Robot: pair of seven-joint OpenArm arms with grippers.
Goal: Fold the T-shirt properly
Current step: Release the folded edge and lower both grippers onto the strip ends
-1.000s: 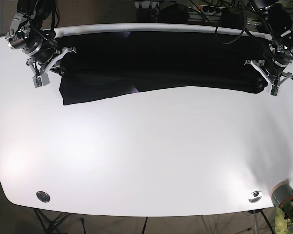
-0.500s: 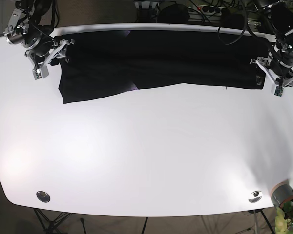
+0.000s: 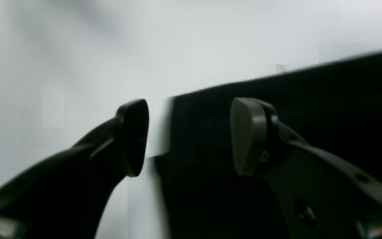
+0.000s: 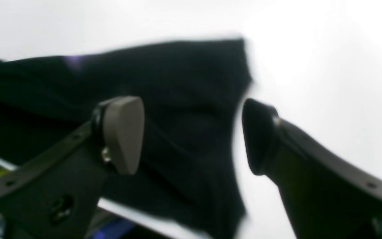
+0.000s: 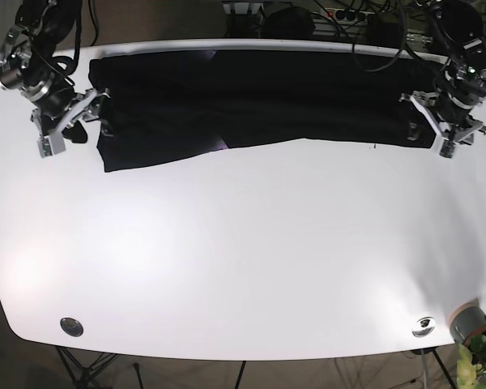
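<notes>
Left gripper point(image 3: 189, 136) jaws spread wide, straddling the edge of the black T-shirt point(image 5: 259, 101); nothing clamped. Right gripper point(image 4: 191, 136) likewise wide apart, 1 pad point(image 4: 123, 132) over cloth, the other over the white table point(image 5: 243, 259). Both arms hover well above the table at opposite shirt ends. T-shirt lies stretched along the table's far edge.

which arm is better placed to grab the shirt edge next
Roughly even, slight edge to the left. The left end effector is open with the T-shirt edge between its fingers. The right end effector is open too and also straddles the edge, so both look ready.
</notes>
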